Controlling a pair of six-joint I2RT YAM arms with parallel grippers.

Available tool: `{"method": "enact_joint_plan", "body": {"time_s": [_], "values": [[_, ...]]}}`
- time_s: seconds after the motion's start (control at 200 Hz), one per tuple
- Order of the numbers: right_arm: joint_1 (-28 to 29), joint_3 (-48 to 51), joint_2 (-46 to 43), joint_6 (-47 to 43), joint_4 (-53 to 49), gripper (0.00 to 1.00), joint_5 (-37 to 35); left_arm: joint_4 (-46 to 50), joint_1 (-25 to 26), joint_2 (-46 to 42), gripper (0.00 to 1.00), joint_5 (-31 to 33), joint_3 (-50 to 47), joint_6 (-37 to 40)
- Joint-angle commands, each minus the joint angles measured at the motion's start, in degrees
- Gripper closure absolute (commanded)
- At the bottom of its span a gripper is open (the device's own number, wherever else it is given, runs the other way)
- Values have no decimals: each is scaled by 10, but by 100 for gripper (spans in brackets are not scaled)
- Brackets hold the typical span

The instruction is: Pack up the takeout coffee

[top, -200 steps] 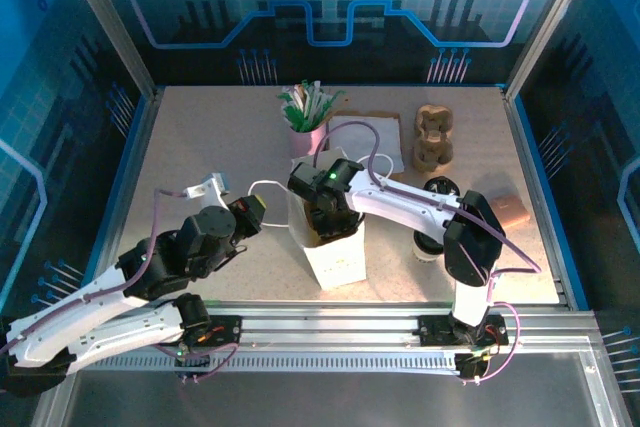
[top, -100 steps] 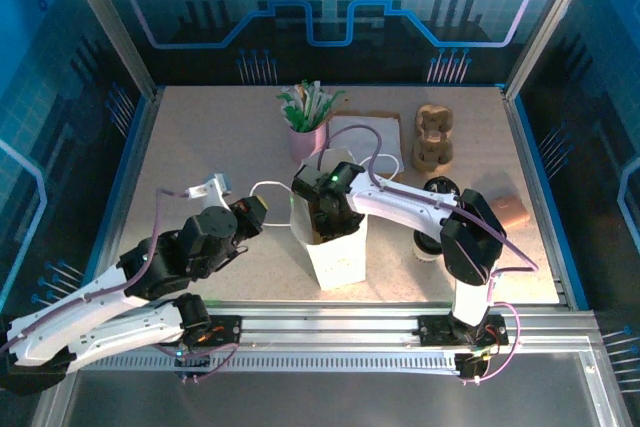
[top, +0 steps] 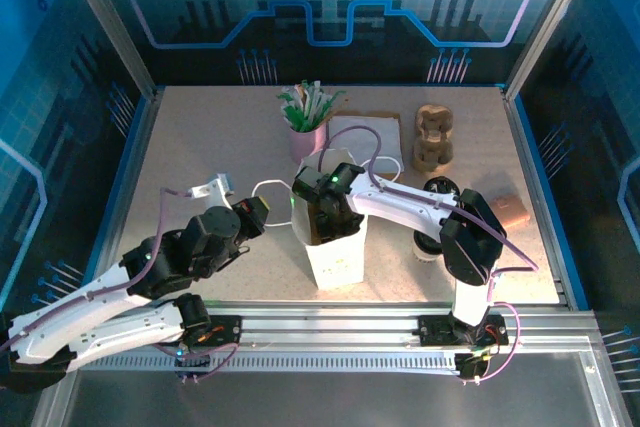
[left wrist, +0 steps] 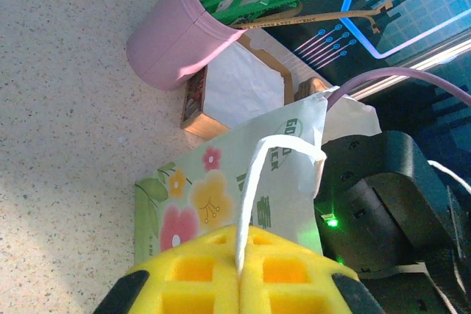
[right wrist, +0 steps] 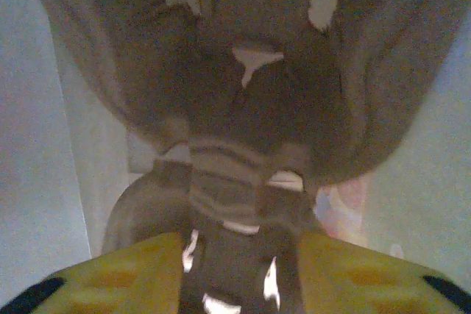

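Far left: clenched with the left gripper (left wrist: 239,259) on the white cord handle (left wrist: 252,182) of a paper bag (top: 338,255), yellow pads (left wrist: 195,277) pressed together around the cord. Next, toward the back, a pink cup (top: 303,139) of green-and-white sachets, near the bag but apart from it. At mid-table, upright and open-mouthed, with flowers printed on its side, the bag itself. Sunk in its mouth from the right, the right gripper (right wrist: 239,259); yellow fingers (right wrist: 118,273) standing apart in the wrist view, with something dark and striped between them amid a brown blur; released or grasping, cannot tell. Further right, at the back, a brown moulded carrier (top: 433,137). In front of that, on the table just behind the right forearm and outside the bag, the takeout coffee's black lid (top: 440,187), with a sliver of white under it, too small to name. Far right, well apart, a small brown block (top: 512,210).
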State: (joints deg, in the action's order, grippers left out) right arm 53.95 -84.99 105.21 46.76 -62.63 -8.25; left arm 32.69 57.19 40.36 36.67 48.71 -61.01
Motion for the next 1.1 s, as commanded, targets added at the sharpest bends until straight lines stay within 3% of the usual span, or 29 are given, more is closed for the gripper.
{"method": "enact_joint_plan", "body": {"time_s": [0.0,0.305,0.515,0.62,0.7,0.871,1.096], "values": [[1,-31,-22,1,-34,45,-14,-3,2,2,100,10,21,16],[-1,-143,-33,-42,-95,27,-48,-2,4,10,100,6,26,18],[0,-214,-24,-73,-126,20,-51,2,5,18,100,-1,38,26],[-1,-256,-22,-84,-153,12,-68,7,5,20,100,-1,44,30],[-1,-290,-23,-92,-170,0,-83,10,6,20,100,-2,47,31],[-5,-388,-5,-107,-216,0,-97,17,6,27,100,-1,56,33],[-3,-559,29,-124,-283,0,-85,25,10,30,82,5,60,33]]}}
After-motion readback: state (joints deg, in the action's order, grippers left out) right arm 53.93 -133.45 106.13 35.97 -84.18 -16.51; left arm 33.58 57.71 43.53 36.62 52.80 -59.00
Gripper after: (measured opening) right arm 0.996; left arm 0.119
